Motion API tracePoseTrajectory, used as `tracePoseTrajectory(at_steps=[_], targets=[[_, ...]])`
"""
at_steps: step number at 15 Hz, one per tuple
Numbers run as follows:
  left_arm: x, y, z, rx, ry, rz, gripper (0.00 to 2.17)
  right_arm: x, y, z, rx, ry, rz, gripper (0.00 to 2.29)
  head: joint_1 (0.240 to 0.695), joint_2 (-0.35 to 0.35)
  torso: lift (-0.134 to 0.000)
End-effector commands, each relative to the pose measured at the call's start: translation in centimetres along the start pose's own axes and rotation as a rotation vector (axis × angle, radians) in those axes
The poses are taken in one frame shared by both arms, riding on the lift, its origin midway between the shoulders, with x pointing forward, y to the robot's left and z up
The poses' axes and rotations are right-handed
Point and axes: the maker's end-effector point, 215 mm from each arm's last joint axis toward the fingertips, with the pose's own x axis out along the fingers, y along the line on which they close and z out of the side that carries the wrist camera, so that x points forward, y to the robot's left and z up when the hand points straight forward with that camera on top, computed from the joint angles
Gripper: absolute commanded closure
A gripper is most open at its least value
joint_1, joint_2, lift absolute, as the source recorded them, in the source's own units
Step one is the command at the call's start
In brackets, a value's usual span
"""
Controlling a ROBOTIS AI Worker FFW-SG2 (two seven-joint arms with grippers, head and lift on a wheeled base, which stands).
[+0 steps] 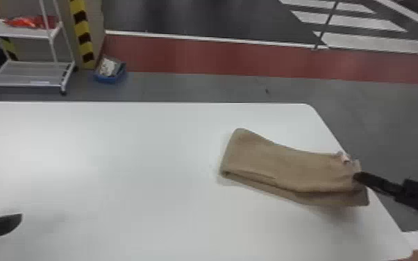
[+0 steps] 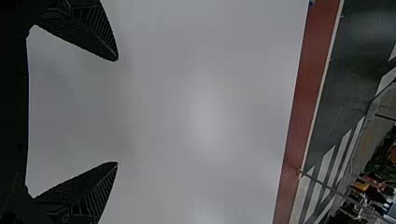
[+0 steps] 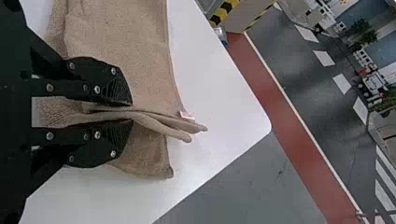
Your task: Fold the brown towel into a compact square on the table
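Brown fabric towel (image 1: 270, 159), strip-folded, on the smooth white surface (image 1: 132, 156)
Right wrist view: black right hand (image 1: 357, 177) pinching layers at one end; head view: the opposite, folded end. The black left hand (image 1: 5, 213) is spread.

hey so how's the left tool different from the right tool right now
The left tool is open, its fingers wide apart, while the right tool is shut on layers of the towel. The left tool is empty at the left of the table; the right tool is at the towel's right end, near the table's right edge. Both have two flat black fingers.
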Motion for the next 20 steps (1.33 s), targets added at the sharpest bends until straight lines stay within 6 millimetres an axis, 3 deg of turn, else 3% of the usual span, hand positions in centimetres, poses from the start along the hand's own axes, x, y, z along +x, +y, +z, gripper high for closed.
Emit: tracePoseTrajectory(at_steps=[1, 6, 11, 15, 17, 20], targets=[[0.0, 0.0, -0.1, 0.0, 0.003, -0.001, 0.09, -1.4, -2.2, -0.6, 0.002, 0.009, -0.04, 0.01, 0.695, -0.21, -0.123], [0.0, -0.4, -0.3, 0.0, 0.003, -0.015, 0.09, -0.9, -3.6, -1.6, 0.0, 0.025, -0.069, 0.06, 0.695, -0.248, -0.123], [-0.1, 0.2, -0.2, 0.007, 0.001, -0.007, 0.09, 2.6, -5.9, -1.9, -0.02, 0.037, -0.114, 0.07, 0.695, -0.263, -0.123], [-0.1, 0.8, -0.3, 0.006, 0.007, 0.001, 0.09, 4.7, -4.9, -2.8, -0.024, 0.058, -0.102, 0.16, 0.695, -0.253, -0.123], [-0.1, 1.1, -0.3, 0.008, 0.007, 0.006, 0.09, 4.9, -4.8, -3.1, -0.041, 0.076, -0.114, 0.33, 0.695, -0.237, -0.123], [-0.2, 1.4, -0.2, 0.01, 0.002, 0.004, 0.09, 4.9, -4.4, -3.1, -0.045, 0.082, -0.106, 1.09, 0.695, -0.22, -0.123]])
